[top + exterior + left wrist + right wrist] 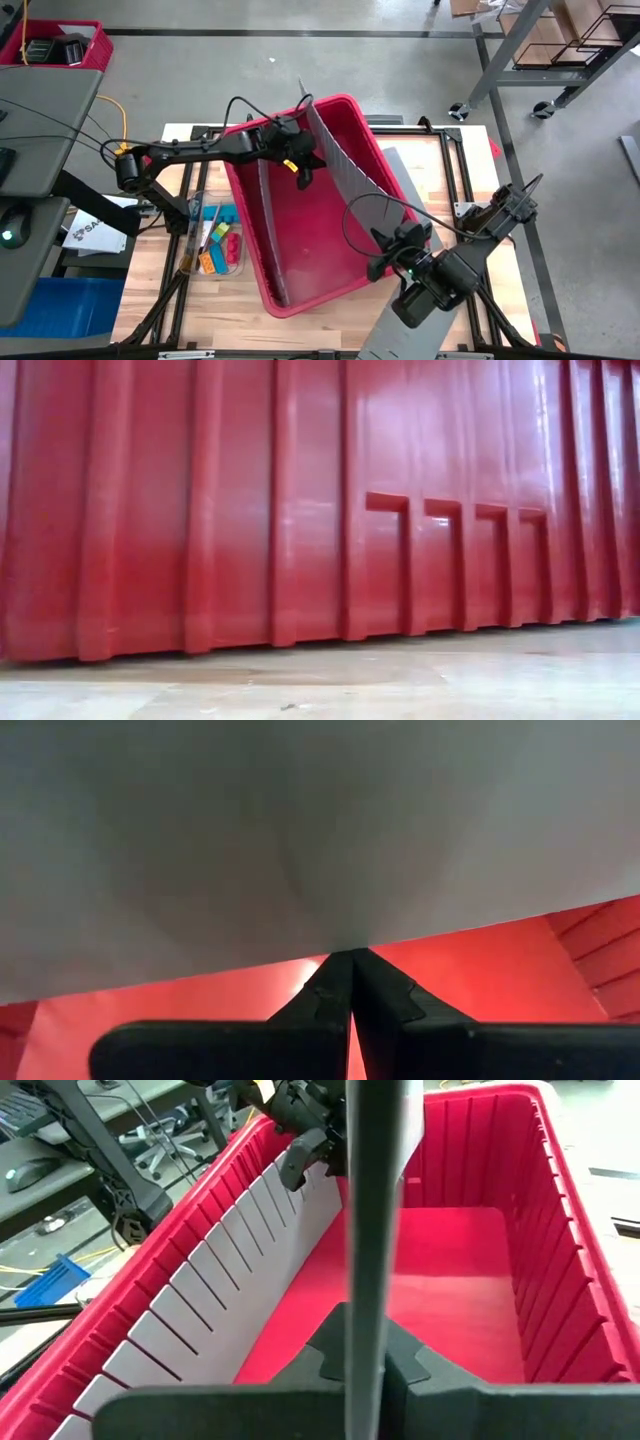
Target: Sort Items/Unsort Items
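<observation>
Overhead, both grippers pinch the same grey divider panel inside the red bin (300, 250): left gripper (303, 178) fingers closed on one part, right gripper (385, 262) on another; only this view shows the items (218, 248) left of it.

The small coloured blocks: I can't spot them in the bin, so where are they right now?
In the high view the coloured blocks lie in a clear tray on the table, just outside the red bin's left wall, below the left arm.
</observation>
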Robot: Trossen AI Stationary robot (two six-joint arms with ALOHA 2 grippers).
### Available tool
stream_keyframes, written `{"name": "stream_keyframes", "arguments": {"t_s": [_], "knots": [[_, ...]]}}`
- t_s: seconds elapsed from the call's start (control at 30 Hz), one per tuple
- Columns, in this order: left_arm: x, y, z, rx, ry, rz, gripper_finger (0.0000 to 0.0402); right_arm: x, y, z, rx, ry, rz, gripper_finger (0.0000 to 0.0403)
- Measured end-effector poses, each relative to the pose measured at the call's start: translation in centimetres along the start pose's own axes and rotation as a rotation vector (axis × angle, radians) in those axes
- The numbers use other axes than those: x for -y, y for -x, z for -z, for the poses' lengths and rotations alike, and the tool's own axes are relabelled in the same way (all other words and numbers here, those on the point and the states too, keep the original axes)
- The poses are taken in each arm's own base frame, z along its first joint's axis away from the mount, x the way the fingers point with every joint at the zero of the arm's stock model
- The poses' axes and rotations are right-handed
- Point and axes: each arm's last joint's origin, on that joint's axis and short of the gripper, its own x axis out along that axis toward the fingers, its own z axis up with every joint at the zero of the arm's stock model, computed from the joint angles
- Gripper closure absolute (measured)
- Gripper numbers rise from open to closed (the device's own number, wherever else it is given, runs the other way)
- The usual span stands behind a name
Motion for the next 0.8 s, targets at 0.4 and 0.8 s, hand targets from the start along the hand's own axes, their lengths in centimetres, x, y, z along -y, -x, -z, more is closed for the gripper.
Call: {"name": "stream_keyframes", "arguments": {"t_s": [0.4,0.8], "knots": [[-0.4,0.2,0.7,-0.071,0.007,-0.02,0.0401,-0.2,-0.8,-0.4,0.004,-0.041,0.012,0.0403],[0.4,3.3,-0.1,-0.059,-0.033,-0.018,0.0401,-0.2,-0.8,-0.4,0.002,-0.047,0.01,0.0403]]}}
